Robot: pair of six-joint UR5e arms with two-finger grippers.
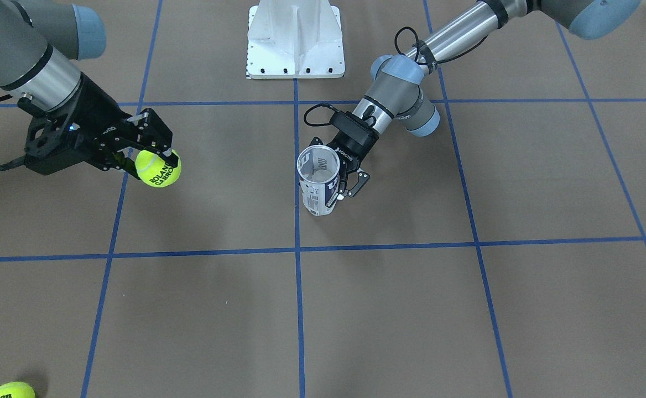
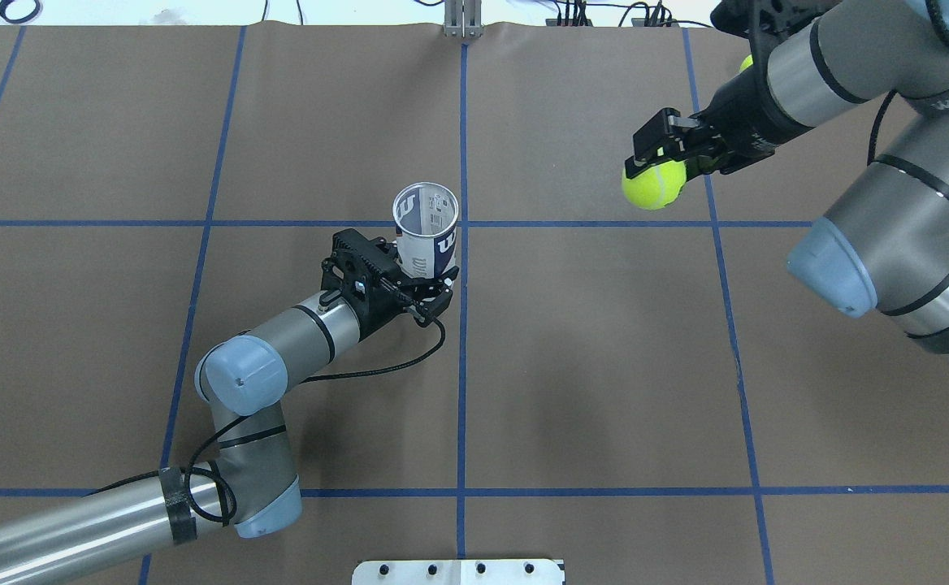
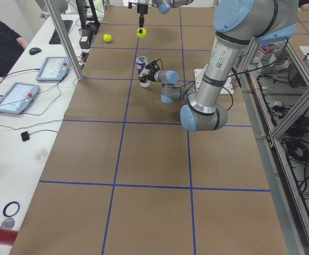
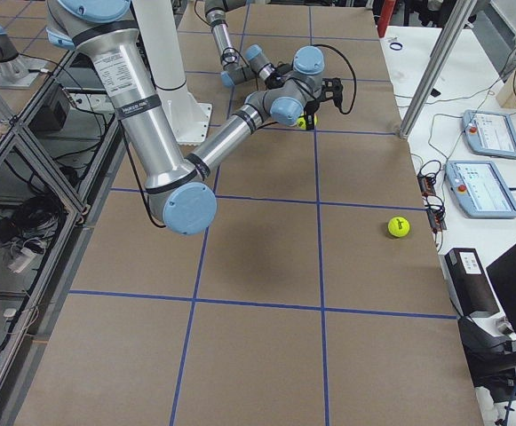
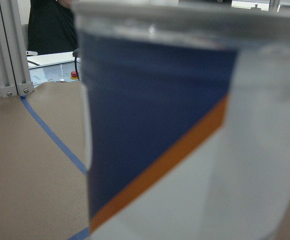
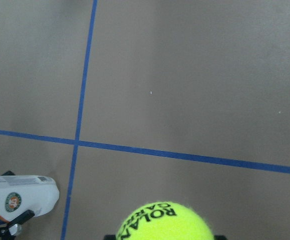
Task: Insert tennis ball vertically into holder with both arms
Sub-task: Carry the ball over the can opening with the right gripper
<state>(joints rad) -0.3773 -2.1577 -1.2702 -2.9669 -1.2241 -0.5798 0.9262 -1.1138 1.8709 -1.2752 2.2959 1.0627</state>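
The holder [image 1: 318, 179] stood upright on the table [image 1: 389, 309], its silver-rimmed mouth facing up, just beside a crossing of two blue tape lines. The left gripper [image 1: 338, 176] had it pinched from the side, on the labelled wall, with one black finger [image 1: 357, 184] showing beside the can; the left wrist view was filled by the blurred navy, orange and white label. The left arm [image 2: 296, 333] lay low over the table, folded sharply at its joints, with its wrist running nearly level toward the holder. Well apart from the holder, off toward the robot's right, the right gripper [image 2: 660, 162] was clamped on a yellow tennis ball [image 1: 158, 168] printed with black lettering, and the right arm [image 2: 889, 219] reached out from high up with its wrist aimed downward at the table. A second ball [image 1: 11, 390] lay farther from the holder on that same side, away from the robot. The white base [image 1: 295, 38] sat on the robot's side of the holder. Brown paper gridded with blue tape covered the table. Beyond it a white bench carried two tablets [image 3: 15, 97], and a person [image 3: 0, 40] in black sat there.
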